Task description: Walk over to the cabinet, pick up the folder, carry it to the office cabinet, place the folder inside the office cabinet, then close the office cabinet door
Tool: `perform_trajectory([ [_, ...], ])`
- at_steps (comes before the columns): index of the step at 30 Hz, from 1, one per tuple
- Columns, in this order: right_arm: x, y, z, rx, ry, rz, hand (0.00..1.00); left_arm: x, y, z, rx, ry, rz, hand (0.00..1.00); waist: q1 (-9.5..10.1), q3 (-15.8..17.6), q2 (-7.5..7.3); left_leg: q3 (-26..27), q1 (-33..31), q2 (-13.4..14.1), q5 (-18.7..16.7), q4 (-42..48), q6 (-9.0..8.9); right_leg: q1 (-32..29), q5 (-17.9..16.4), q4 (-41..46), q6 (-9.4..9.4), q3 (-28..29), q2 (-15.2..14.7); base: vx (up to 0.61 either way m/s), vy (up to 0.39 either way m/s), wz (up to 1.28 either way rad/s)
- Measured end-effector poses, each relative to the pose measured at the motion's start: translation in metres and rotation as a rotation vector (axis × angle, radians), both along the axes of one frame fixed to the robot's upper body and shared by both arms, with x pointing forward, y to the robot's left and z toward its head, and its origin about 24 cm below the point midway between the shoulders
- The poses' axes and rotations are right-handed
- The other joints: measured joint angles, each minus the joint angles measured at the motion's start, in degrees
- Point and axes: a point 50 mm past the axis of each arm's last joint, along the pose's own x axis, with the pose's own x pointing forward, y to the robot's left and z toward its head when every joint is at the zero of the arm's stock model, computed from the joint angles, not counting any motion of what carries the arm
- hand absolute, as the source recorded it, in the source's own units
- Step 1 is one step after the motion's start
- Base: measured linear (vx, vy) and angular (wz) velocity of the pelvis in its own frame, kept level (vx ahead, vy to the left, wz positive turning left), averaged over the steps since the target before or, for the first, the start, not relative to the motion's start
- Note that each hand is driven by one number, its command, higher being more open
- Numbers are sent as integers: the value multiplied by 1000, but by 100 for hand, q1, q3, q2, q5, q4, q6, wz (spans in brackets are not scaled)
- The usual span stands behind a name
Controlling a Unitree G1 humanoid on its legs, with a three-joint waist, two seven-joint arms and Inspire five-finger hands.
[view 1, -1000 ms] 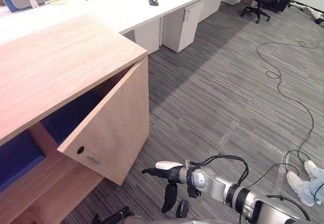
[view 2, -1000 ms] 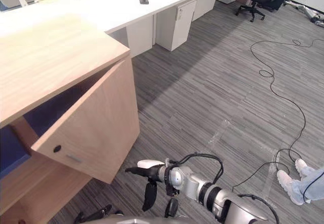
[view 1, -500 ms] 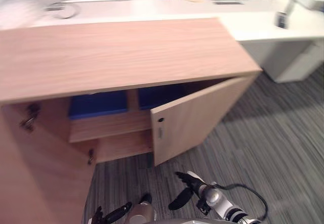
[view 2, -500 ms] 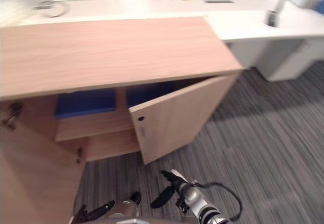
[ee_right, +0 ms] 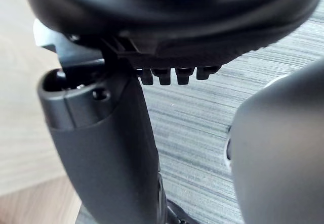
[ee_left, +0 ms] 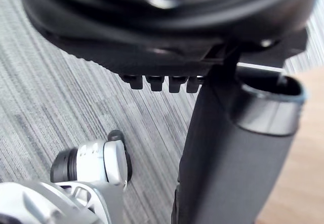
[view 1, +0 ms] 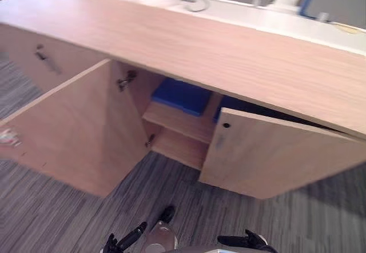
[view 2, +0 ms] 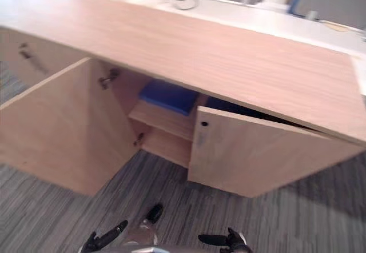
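Both head eyes, set side by side, look steeply down from close above the wooden cabinet (view 1: 229, 53). They share nearly the same scene: its top slanting from 10 to 3 o'clock, the wide-open door (view 1: 74, 133) at 8 o'clock, the part-open door (view 1: 274, 161) at 4 o'clock and grey carpet (view 1: 51, 219) at 6 o'clock. Each wrist camera sits hard against its own hand, left hand (ee_left: 238, 148) and right hand (ee_right: 101, 148), facing along it down to that same carpet, with pale wood (ee_left: 298, 183) beside it.
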Motion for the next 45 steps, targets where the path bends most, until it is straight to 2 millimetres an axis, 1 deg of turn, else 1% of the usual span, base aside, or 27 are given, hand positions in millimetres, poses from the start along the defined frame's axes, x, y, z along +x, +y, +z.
perform_trajectory([
  [1, 3, 3, 1, 19, -16, -29, 100, -1, -2, -1, -7, 3, 7, 100, -23, 12, 13, 1719, -25, 438, -294, 443, 340, 148, 0, 45, 1, -198, -65, 183, 35, 78],
  [3, 7, 5, 2, 44, -34, -100, 100, -2, -1, -1, -7, 3, 2, 100, -20, 14, 38, 2648, 20, 560, -502, 700, 628, 263, -4, 88, 5, -309, -158, 260, 134, 61],
  [4, 9, 6, 2, 61, -47, -153, 100, -2, 0, -1, -5, 10, -7, 100, -15, 12, -10, 2670, 55, 434, -525, 588, 623, 287, -10, 95, 18, -352, -246, 265, 183, 55],
  [5, 14, 11, 3, 89, -69, -206, 100, -1, 5, -1, 8, 16, -30, 100, -17, -27, -124, 2628, 145, 106, -430, 209, 643, 260, 5, 83, 28, -418, -405, 251, 168, 70],
  [6, 15, 13, 3, 108, -75, -245, 100, -2, 8, -1, 15, 28, -59, 100, -81, -54, -198, 2551, 386, -246, -152, -440, 720, 271, 161, 76, -31, -501, -570, 236, 160, 65],
  [7, 14, 12, 3, 115, -75, -270, 100, -3, 7, -1, 12, 32, -65, 100, -83, -69, -186, 2510, 552, -381, 9, -788, 754, 277, 273, 61, -117, -497, -606, 252, 178, 66],
  [8, 10, 10, 1, 122, -64, -312, 100, -5, 4, -3, 0, 41, -72, 100, -85, -119, -89, 2372, 823, -529, 305, -1436, 804, 294, 395, -79, -165, -476, -568, 196, 164, 53],
  [9, 8, 10, 1, 126, -54, -327, 100, -6, 2, -4, -11, 46, -79, 100, -77, -98, -29, 2262, 1079, -627, 483, -1860, 815, 331, 403, -268, -147, -497, -511, 113, 111, 50],
  [11, 6, 11, 0, 128, -45, -328, 100, -7, 1, -5, -20, 51, -79, 100, -83, -51, 13, 2152, 1411, -734, 608, -2197, 842, 340, 411, -448, -141, -499, -519, 18, 77, 34],
  [14, 5, 8, 0, 123, -49, -343, 100, -10, 0, -5, -39, 41, -73, 100, -110, -120, 59, 1928, 1747, -832, 730, -2551, 770, 379, 498, -536, 12, -483, -523, -20, 20, 30],
  [16, 9, 4, 2, 120, -67, -368, 100, -8, 0, -4, -55, 14, -34, 100, -54, -137, 27, 1927, 1725, -832, 718, -2554, 706, 382, 503, -610, 67, -496, -502, 2, -64, 7],
  [18, 12, -3, 3, 108, -75, -379, 100, -6, -4, -3, -80, -24, 16, 100, -75, -92, 101, 1925, 1691, -851, 717, -2556, 689, 386, 505, -708, 100, -504, -486, -10, -49, 1],
  [21, 4, -9, 1, 96, -59, -405, 100, -3, -3, 3, -82, -83, 64, 100, -88, -65, 93, 1879, 1691, -898, 683, -2556, 687, 444, 504, -778, 98, -577, -486, 33, -28, 11],
  [22, -1, -9, 0, 95, -48, -409, 100, 1, 4, 6, -65, -111, 87, 100, -88, -52, 67, 1826, 1693, -930, 657, -2556, 693, 480, 496, -805, 79, -631, -489, 72, -37, 17],
  [27, -6, -9, -1, 95, -33, -409, 100, 18, 58, 32, 107, -212, 165, 100, -112, -8, 1, 1748, 1858, -976, 517, -2551, 714, 648, 604, -794, -94, -638, -506, 96, -14, 8],
  [28, -6, -9, -1, 99, -34, -407, 100, 18, 82, 44, 191, -224, 176, 100, -111, -24, -4, 1748, 1936, -962, 460, -2525, 715, 683, 669, -740, -125, -629, -505, 112, -2, -3],
  [29, -5, -9, -1, 102, -37, -405, 100, 19, 92, 50, 227, -231, 180, 100, -111, -25, 0, 1749, 1950, -943, 445, -2522, 714, 680, 707, -715, -134, -625, -502, 112, -1, -4],
  [30, -1, -8, 0, 108, -45, -401, 100, 21, 107, 60, 282, -243, 180, 100, -108, -25, 4, 1747, 1961, -907, 439, -2519, 716, 669, 764, -682, -188, -621, -484, 87, -4, -2],
  [32, 6, -6, 1, 123, -62, -388, 100, 22, 141, 85, 423, -247, 170, 100, -84, -24, 12, 1736, 2024, -787, 439, -2518, 717, 675, 1008, -632, -190, -601, -397, 106, -21, -6],
  [34, 8, -6, 2, 129, -72, -380, 100, 22, 167, 106, 553, -211, 149, 100, -55, -38, 86, 1724, 2159, -625, 439, -2517, 717, 658, 1171, -383, -224, -573, -366, 98, -41, -16],
  [35, 9, -6, 2, 130, -76, -379, 100, 22, 178, 116, 613, -184, 143, 100, -46, -38, 161, 1675, 2221, -535, 439, -2516, 716, 635, 1043, -317, -257, -561, -344, 68, -50, -21],
  [36, 10, -6, 3, 133, -81, -377, 100, 23, 184, 122, 651, -167, 138, 100, -39, -37, 181, 1641, 2266, -475, 439, -2517, 716, 623, 898, -444, -234, -581, -329, 39, -58, -18],
  [38, 10, -9, 4, 129, -90, -376, 100, 32, 190, 130, 696, -163, 115, 100, -34, -37, 203, 1633, 2297, -444, 437, -2516, 708, 495, 903, -860, -224, -581, -343, -25, -74, -3],
  [39, 9, -12, 4, 120, -92, -378, 100, 42, 191, 134, 712, -174, 95, 100, -47, -51, 191, 1611, 2300, -452, 388, -2517, 570, 333, 1067, -910, -128, -586, -403, -87, -85, 11],
  [41, 1, -19, 3, 102, -76, -387, 100, 51, 188, 134, 702, -185, 77, 100, -37, -155, 241, 1583, 2291, -414, 357, -2520, 433, 368, 1033, -973, 19, -505, -355, -77, -113, 4],
  [43, -4, -28, 3, 80, -69, -390, 100, 55, 184, 134, 716, -163, 29, 100, -43, -211, 333, 1584, 2279, -370, 367, -2524, 381, 369, 1031, -1046, 21, -487, -287, -56, -108, -8],
  [45, -17, -38, 2, 50, -44, -400, 100, 66, 180, 142, 744, -195, -30, 100, 0, -270, 393, 1576, 2242, -344, 372, -2547, 301, 368, 1029, -1129, 22, -482, -231, -48, -68, 0],
])
